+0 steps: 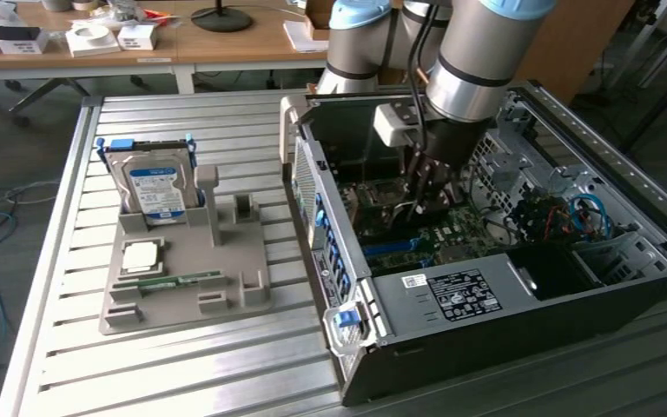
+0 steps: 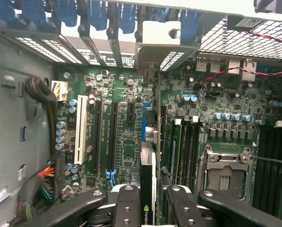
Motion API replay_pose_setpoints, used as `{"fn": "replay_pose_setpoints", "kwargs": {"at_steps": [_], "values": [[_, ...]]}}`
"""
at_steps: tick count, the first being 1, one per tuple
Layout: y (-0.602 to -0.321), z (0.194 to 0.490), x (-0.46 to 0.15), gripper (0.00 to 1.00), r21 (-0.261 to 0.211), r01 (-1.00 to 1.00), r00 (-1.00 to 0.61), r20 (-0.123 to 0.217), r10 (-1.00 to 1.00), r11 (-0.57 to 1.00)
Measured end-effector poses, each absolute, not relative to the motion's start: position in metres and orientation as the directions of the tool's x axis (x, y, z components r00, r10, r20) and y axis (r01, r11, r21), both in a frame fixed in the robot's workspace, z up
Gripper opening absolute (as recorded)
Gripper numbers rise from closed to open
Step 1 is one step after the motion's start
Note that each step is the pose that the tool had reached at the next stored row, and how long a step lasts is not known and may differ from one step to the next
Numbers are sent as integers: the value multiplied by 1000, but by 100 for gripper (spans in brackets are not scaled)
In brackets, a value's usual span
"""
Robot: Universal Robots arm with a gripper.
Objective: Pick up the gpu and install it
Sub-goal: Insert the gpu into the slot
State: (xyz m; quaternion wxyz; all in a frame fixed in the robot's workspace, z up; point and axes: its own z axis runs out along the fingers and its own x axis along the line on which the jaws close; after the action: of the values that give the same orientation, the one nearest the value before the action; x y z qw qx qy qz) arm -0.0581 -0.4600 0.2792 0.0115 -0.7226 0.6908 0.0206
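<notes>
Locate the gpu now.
The gpu is in the gripper, edge-on between its fingers, inside the case on the exterior view's right. In the wrist view it is over the motherboard, lined up with the blue slot beside the memory slots.

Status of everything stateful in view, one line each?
computer case: on its side, panel off.
pincer: shut on the gpu, inside the case.
gpu: held on edge over the motherboard; seating unclear.
hard drive: upright in the tray.
memory stick: flat in the tray.
</notes>
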Motion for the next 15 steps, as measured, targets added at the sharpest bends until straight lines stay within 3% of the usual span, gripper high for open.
{"fn": "replay_pose_setpoints", "kwargs": {"at_steps": [15], "values": [[-458, 273, -63, 26, 12, -999, 45, -45, -998, -45]]}}
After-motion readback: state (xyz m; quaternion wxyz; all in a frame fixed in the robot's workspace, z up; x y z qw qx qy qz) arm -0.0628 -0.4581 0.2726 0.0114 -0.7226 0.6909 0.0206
